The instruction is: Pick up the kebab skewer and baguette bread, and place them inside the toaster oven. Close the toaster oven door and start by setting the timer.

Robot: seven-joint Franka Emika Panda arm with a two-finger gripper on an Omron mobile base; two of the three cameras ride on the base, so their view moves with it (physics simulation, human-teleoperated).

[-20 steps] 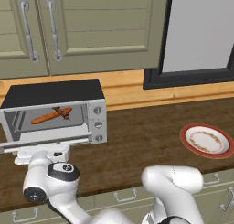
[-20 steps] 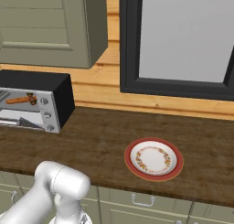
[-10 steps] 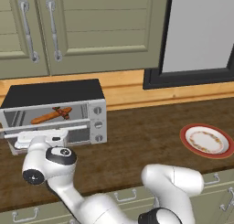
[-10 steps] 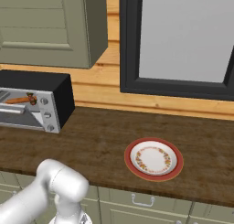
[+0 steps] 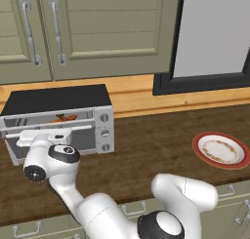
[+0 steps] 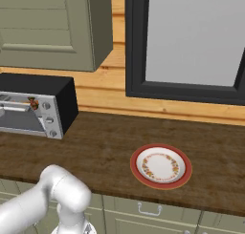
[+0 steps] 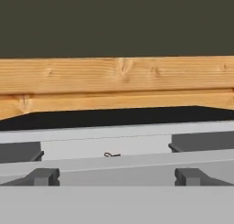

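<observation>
You see the baguette bread (image 5: 62,118) inside the toaster oven (image 5: 58,121), behind its nearly raised toaster oven door (image 5: 49,135). Your gripper (image 7: 116,176) sits against that door, jaws spread wide, holding nothing. The plate (image 5: 220,150) lies well right of the oven.

Silver-grey toaster oven (image 5: 105,130) with black top and three round knobs on its right panel, standing on the wooden counter, its glass-windowed door (image 5: 51,130) raised nearly shut, orange-brown baguette (image 5: 62,118) and dark-chunked skewer (image 6: 32,103) glimpsed inside
</observation>
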